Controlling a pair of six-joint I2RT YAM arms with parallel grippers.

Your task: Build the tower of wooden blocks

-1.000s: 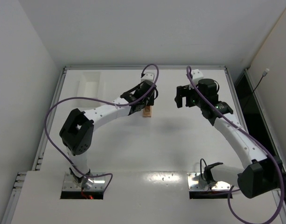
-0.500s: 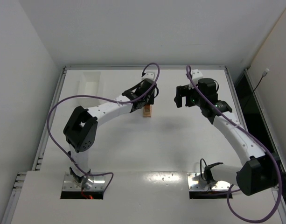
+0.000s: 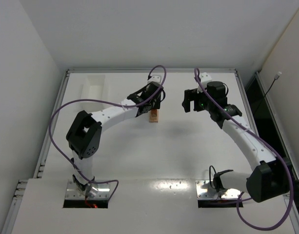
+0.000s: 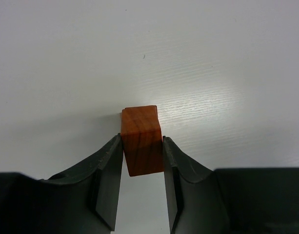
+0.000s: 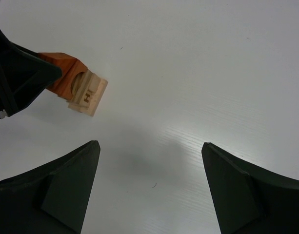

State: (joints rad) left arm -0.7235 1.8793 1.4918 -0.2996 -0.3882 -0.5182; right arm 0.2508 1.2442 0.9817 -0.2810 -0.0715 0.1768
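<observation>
Gripping the reddish-brown block [image 4: 140,127] of the tower [image 3: 154,117] at the middle of the top view with the left pincer [image 4: 142,146], holding the right pincer [image 5: 150,146] released, apart at the right above the desk [image 3: 188,146].

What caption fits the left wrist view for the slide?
Left gripper, fingers closed on both sides of a reddish-brown wood block, white table beyond.

White arms [image 3: 115,112], black joints [image 3: 84,138] — purple cables [image 3: 160,67]
</observation>
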